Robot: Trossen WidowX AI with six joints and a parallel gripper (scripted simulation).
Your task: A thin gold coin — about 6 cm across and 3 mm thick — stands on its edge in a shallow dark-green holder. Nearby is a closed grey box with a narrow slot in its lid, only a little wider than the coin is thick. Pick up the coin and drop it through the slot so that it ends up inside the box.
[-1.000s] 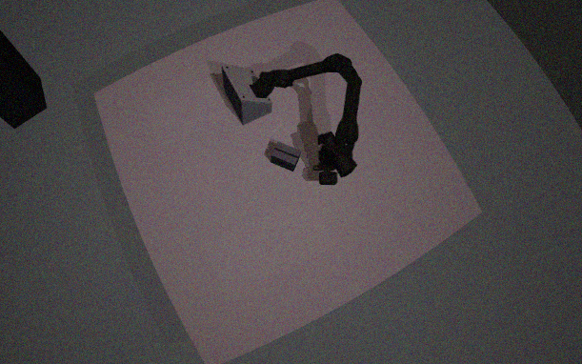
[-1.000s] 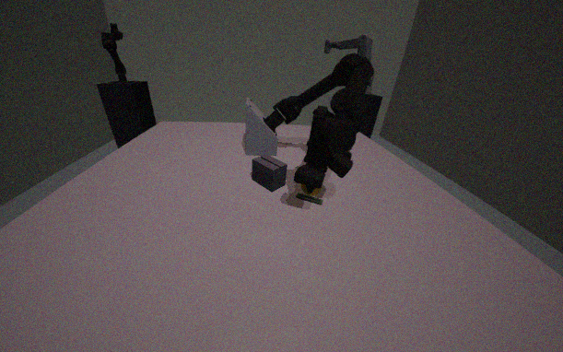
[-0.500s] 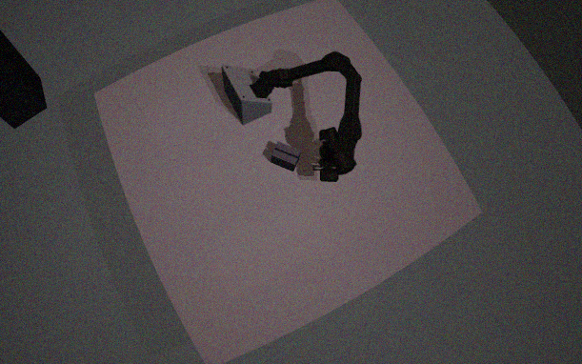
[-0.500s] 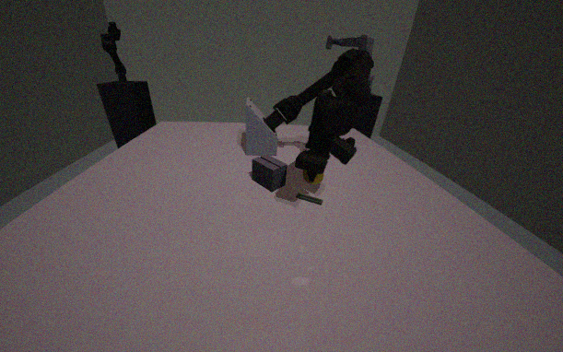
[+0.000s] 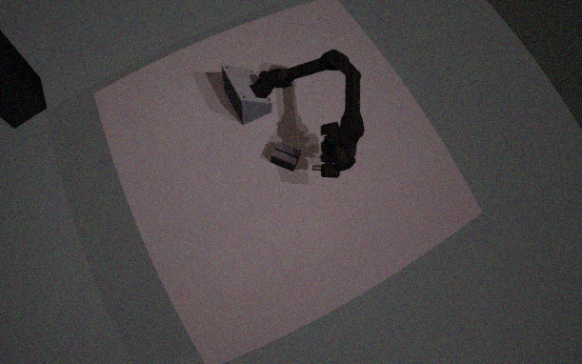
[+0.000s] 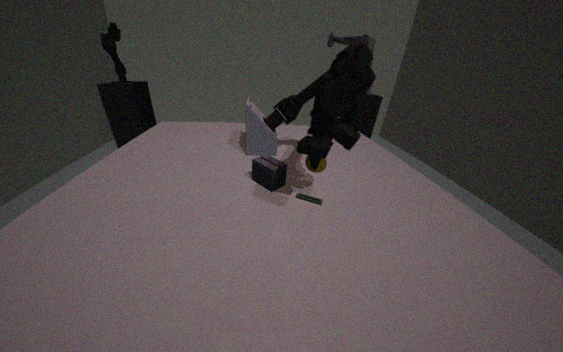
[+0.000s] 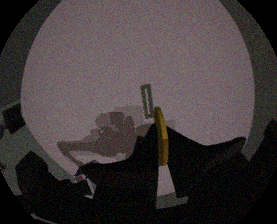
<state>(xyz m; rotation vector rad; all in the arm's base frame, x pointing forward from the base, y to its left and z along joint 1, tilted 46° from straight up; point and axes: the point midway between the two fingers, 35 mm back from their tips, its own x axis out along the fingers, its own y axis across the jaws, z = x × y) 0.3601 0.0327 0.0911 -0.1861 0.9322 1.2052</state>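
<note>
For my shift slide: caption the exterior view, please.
Gripper holds the gold coin lifted above its green holder, beside the slotted grey box.

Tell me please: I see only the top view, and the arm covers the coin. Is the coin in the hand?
Observer: Yes. In the exterior view the hand is shut on the coin, which hangs above the table.
Operator: Is the holder vacant?
Observer: Yes, the green holder lies on the table with nothing in it.
Operator: Is the coin over the box?
Observer: No. The box stands to one side, apart from the coin.
</note>
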